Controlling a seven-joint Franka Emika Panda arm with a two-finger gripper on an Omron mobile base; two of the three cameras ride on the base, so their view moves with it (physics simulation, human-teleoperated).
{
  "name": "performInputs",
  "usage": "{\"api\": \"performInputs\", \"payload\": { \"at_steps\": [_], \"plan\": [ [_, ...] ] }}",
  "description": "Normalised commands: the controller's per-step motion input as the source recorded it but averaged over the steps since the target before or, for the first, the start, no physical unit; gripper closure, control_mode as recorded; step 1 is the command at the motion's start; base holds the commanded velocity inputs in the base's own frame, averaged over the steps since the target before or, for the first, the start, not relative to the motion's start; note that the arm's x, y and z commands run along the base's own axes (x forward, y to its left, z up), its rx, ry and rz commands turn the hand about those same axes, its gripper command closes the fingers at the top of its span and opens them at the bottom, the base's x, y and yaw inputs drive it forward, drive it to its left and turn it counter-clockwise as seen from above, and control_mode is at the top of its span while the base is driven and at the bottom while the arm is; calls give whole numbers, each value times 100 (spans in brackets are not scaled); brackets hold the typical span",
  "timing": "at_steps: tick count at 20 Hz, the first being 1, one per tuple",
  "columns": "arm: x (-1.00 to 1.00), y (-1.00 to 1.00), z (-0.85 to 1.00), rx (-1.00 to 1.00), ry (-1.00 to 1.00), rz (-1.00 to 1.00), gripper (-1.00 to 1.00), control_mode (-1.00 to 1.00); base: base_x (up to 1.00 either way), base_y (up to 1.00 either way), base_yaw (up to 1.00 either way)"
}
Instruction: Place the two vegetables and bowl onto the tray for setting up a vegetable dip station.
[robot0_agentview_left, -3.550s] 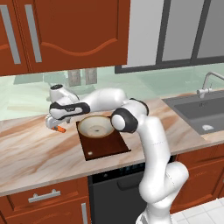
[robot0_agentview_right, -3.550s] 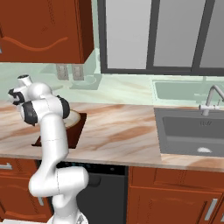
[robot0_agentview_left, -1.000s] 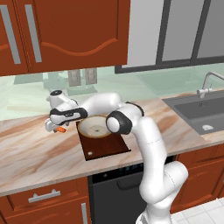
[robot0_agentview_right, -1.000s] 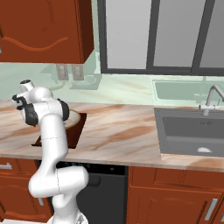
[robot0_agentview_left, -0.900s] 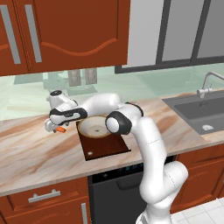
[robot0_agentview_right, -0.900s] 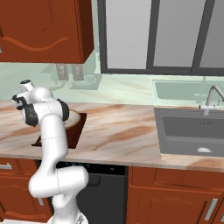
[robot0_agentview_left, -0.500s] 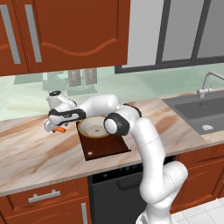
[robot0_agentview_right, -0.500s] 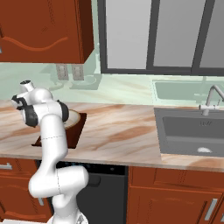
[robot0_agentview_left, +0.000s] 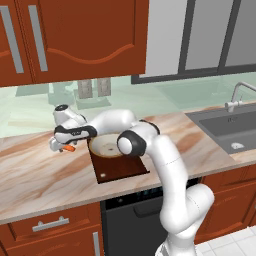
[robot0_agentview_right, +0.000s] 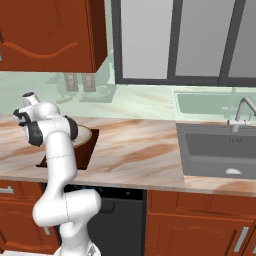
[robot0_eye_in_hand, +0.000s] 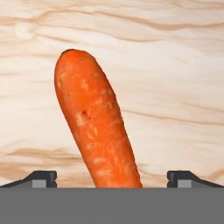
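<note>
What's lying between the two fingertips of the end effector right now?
The carrot, lying on the bare counter in the hand view; the fingertips stand wide apart, not touching it.

Hand (robot0_eye_in_hand: 112, 177) low, fingers wide apart

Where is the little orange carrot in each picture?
Left base view: the small orange finger-shaped carrot peeks out on the counter under the robot's hand, left of the dark brown wooden tray.
Right base view: I cannot find it; the white arm stands in front of that spot.
Hand view: the carrot stands big in the middle.
Shared landmark: the pale marbled counter.
</note>
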Motion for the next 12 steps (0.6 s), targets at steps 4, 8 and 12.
{"api": "performInputs", "payload": {
  "at_steps": [4,8,12],
  "plan": [
    [0,0,-7,-2,0,-2,100,-100,0,0,0],
    [-2,0,-12,-3,0,-2,100,-100,0,0,0],
    [0,0,-11,-1,0,-3,100,-100,0,0,0]
  ]
}}
